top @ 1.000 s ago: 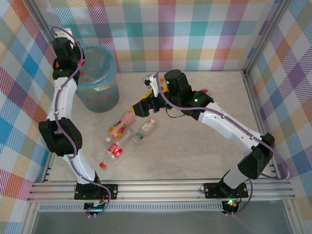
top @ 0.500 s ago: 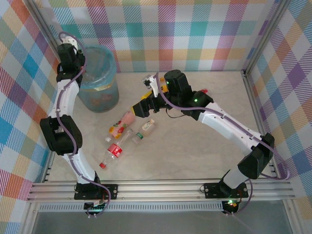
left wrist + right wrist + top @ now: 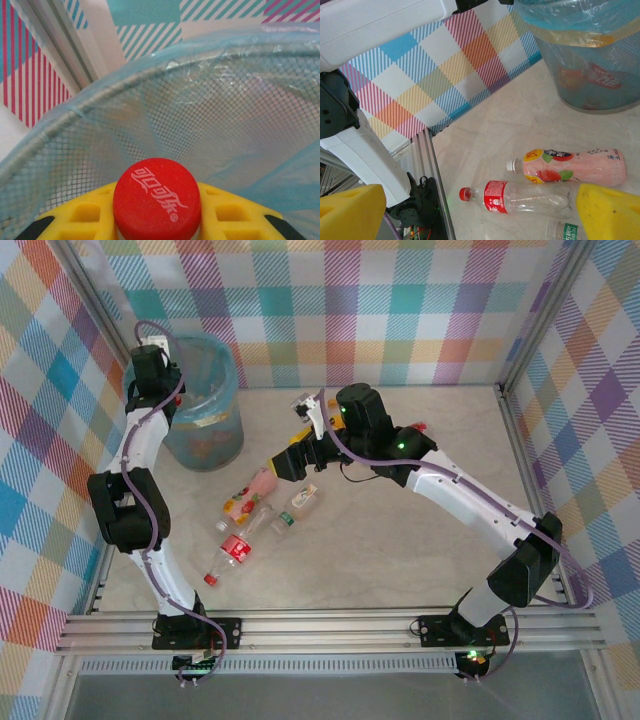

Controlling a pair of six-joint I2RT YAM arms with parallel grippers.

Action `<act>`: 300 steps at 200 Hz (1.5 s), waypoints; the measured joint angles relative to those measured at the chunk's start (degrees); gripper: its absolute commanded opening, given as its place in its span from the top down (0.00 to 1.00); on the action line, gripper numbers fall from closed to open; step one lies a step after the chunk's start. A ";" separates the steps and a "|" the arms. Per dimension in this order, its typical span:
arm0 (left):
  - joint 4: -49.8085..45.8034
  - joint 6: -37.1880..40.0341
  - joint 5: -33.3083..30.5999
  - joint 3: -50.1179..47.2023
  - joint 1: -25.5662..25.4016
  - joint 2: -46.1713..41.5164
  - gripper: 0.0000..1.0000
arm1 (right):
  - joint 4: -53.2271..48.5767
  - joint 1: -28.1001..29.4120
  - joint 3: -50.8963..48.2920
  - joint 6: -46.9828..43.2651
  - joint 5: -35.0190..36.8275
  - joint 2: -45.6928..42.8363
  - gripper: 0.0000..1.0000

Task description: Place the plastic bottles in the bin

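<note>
A round wire-mesh bin (image 3: 203, 418) lined with translucent light-blue plastic stands far left on the pale marbled surface (image 3: 400, 540). At its rim, the left gripper (image 3: 156, 212) is clamped on a red-capped plastic bottle (image 3: 156, 195). The right gripper (image 3: 480, 215), spread wide and empty, hovers above a pink bottle (image 3: 570, 167) and a clear red-labelled bottle (image 3: 520, 196), both lying on their sides. Plaid walls (image 3: 400, 310) surround the surface.

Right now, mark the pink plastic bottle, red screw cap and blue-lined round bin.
Pink plastic bottle (image 3: 580, 169): right wrist view, mid-body.
Red screw cap (image 3: 156, 197): left wrist view, cap top.
Blue-lined round bin (image 3: 215, 435): top view, side wall.
</note>
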 measured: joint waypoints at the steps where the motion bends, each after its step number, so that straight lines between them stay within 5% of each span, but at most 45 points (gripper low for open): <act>1: -0.02 -0.07 0.00 0.00 0.04 0.00 0.87 | 0.00 0.00 0.00 0.00 -0.02 0.00 0.03; 24: -1.11 -0.83 0.11 0.85 0.42 0.00 0.45 | 0.00 0.00 0.00 0.00 0.00 0.00 0.03; 48: -4.44 -2.89 0.79 4.35 0.46 -0.07 0.29 | 0.00 0.00 0.00 0.00 0.00 0.00 0.03; 73: -6.38 -5.01 1.90 7.32 0.46 -1.86 0.30 | 0.00 0.00 0.00 0.00 0.00 0.00 0.03; 132: -11.80 -8.28 4.74 14.19 0.46 -5.66 0.59 | 0.00 0.00 0.00 0.00 0.02 0.31 0.03; 186: -20.46 -12.20 8.39 15.15 -1.20 -5.86 0.56 | -6.34 -0.46 0.13 -2.82 7.93 0.37 0.02; 220: -22.71 -12.35 8.48 12.66 -9.29 -9.97 0.51 | -14.25 -4.52 0.11 -8.39 15.08 0.35 0.04; 255: -23.08 -10.93 8.74 8.09 -21.64 -16.59 0.46 | -19.26 -12.07 -0.22 -12.90 14.49 0.37 0.03; 300: -25.44 -10.71 9.16 -2.62 -30.80 -24.11 0.44 | -17.16 -6.56 -6.78 -17.27 10.19 1.01 0.03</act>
